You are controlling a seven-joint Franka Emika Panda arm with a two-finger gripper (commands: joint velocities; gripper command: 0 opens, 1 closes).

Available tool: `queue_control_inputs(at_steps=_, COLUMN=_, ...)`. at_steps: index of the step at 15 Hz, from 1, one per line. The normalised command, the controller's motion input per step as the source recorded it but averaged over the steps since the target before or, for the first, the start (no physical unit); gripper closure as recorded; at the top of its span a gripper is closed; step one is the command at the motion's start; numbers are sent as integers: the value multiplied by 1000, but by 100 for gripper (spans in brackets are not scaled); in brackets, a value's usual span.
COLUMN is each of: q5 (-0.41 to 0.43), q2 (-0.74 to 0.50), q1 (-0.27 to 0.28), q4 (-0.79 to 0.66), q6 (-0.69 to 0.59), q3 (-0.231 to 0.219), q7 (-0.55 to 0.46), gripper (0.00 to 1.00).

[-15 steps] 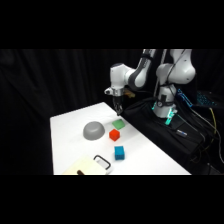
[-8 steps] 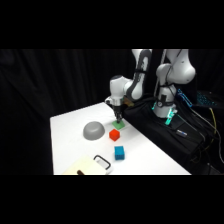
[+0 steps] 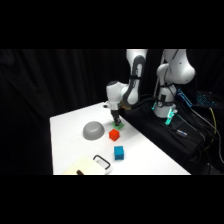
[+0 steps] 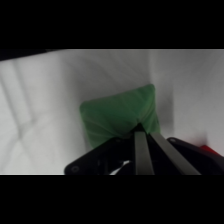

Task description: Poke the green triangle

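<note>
gripper (image 3: 118, 122) standing on green triangle (image 4: 120, 120) | fingers (image 4: 141, 150) closed, tips together | triangle lying far side of tabletop (image 3: 70, 130), just beyond red block (image 3: 114, 134) | pressing lightly, straight down, staying centred

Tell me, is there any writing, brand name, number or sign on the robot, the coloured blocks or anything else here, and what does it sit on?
No text can be read in either view.
The small bright green angular block, the red block, the blue cube and the grey dome show plain faces.
The white robot arm shows no legible marking.
The dark equipment beside the white table has small light marks, too blurred to read.
</note>
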Motion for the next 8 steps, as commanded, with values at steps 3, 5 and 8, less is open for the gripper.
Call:
queue_control_inputs(at_steps=3, q5=-40, q2=-106, q1=-45, q4=-20, q6=-138, q3=20, q7=-22, gripper=97)
queue_control_inputs(at_steps=5, q5=-178, q2=-468, q1=72, q4=-227, q6=-131, q3=-130, q7=88, gripper=96)
queue_control_inputs(at_steps=8, q5=-318, q2=-614, q1=148, q4=-286, q6=-164, q3=-236, q7=216, gripper=97)
